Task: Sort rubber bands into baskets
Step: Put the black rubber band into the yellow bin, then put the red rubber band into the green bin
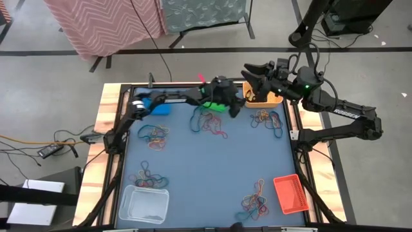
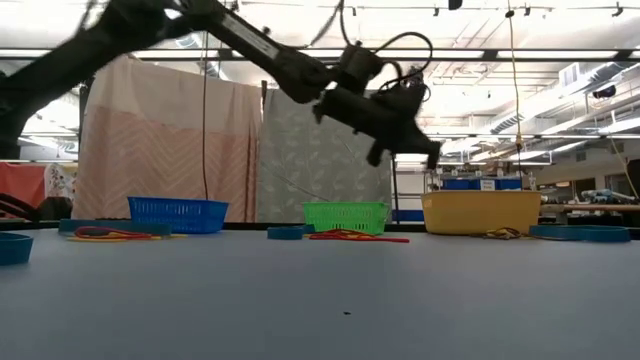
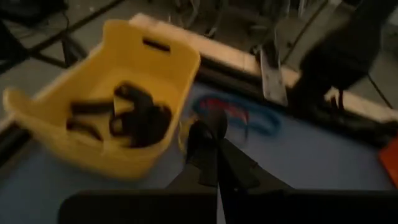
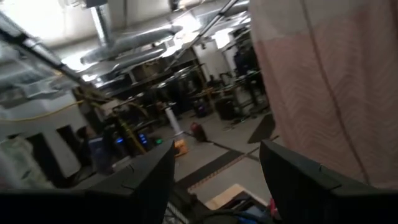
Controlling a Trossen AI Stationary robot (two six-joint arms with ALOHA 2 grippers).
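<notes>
Now the left gripper (image 1: 235, 106) hangs over the table's far edge, at about 12 o'clock, fingers (image 3: 208, 134) pressed together on something dark, though I cannot tell what. Just to its 3 o'clock sits the yellow basket (image 3: 158, 68) with black rubber bands (image 3: 134, 118) inside. The right gripper (image 1: 252, 74) hovers above that basket, fingers (image 4: 143, 180) spread apart, empty.
</notes>
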